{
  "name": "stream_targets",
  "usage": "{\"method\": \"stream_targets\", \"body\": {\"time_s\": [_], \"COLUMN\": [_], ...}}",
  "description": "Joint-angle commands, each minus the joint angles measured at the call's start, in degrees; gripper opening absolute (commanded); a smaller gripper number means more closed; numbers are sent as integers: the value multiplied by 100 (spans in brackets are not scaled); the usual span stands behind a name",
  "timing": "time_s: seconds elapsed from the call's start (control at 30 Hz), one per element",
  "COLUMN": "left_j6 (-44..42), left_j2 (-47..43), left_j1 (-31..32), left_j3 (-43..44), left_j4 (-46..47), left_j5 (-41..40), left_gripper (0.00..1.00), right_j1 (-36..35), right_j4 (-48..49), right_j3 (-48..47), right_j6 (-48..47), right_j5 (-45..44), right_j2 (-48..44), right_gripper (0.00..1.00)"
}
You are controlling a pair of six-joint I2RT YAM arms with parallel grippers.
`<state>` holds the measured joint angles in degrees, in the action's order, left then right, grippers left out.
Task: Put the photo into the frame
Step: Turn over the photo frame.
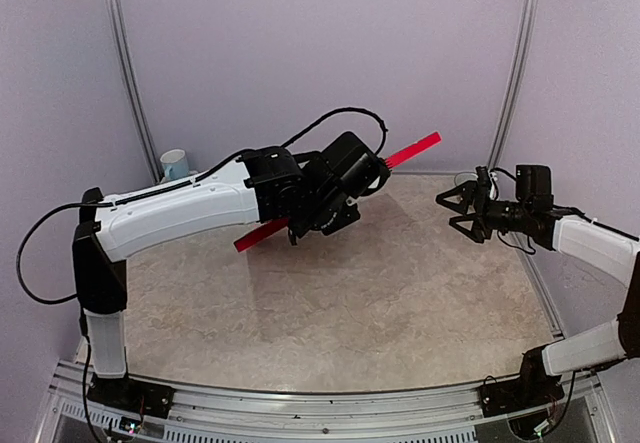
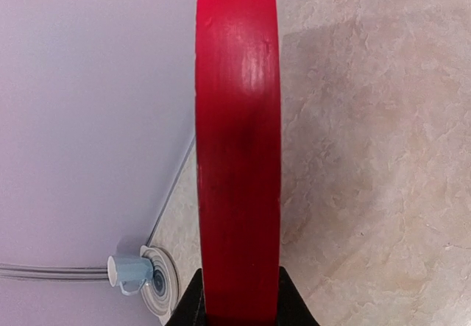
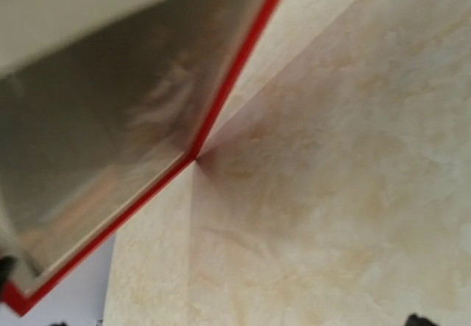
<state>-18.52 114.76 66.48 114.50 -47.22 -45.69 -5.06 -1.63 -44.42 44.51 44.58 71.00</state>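
Overhead, the left claw (image 1: pixel 296 225) clenches the red frame (image 1: pixel 410 150) above the surface (image 1: pixel 380 303), right of the blue cup (image 1: pixel 174 164). It sits edge-on, its long axis climbing rightward. The cup's contents are hidden. The right claw (image 1: pixel 452 210) gapes empty, farther right.

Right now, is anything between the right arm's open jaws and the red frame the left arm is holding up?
Nothing visible. In the top view only open air separates the right gripper, jaws open, from the raised end of the frame. The mug stands far off at the back left corner. The photo is not visible in the top view.
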Motion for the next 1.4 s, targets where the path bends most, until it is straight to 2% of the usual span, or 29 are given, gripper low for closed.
{"method": "stream_targets", "body": {"time_s": [0.0, 0.2, 0.5, 0.83, 0.93, 1.1, 1.37], "left_j6": [630, 1288, 2377, 2881, 3089, 3682, 4554], "left_j2": [-101, -152, -829, -1062, -1270, -1756, -2254], "left_j1": [-58, -220, -596, -726, -810, -1093, -1839], "left_j3": [825, 1231, 974, 1023, 835, 295, -194], "left_j4": [391, 250, 849, 1082, 1313, 1619, 1754], "left_j5": [-241, 60, 733, 110, 161, 482, 1635], "left_gripper": [9, 9, 7, 5, 5, 5, 5], "right_j1": [109, 127, 128, 119, 120, 119, 119], "right_j4": [-171, -132, 28, 150, 292, 263, 312], "right_j3": [-86, -93, -174, -103, -88, -108, -23], "right_j6": [-288, -381, -510, -448, -419, -433, -383], "right_j5": [-279, -438, -468, -511, -498, -525, -525], "right_j2": [96, 192, 342, 483, 500, 476, 480], "right_gripper": [99, 99, 99, 99, 99, 99, 99]}}
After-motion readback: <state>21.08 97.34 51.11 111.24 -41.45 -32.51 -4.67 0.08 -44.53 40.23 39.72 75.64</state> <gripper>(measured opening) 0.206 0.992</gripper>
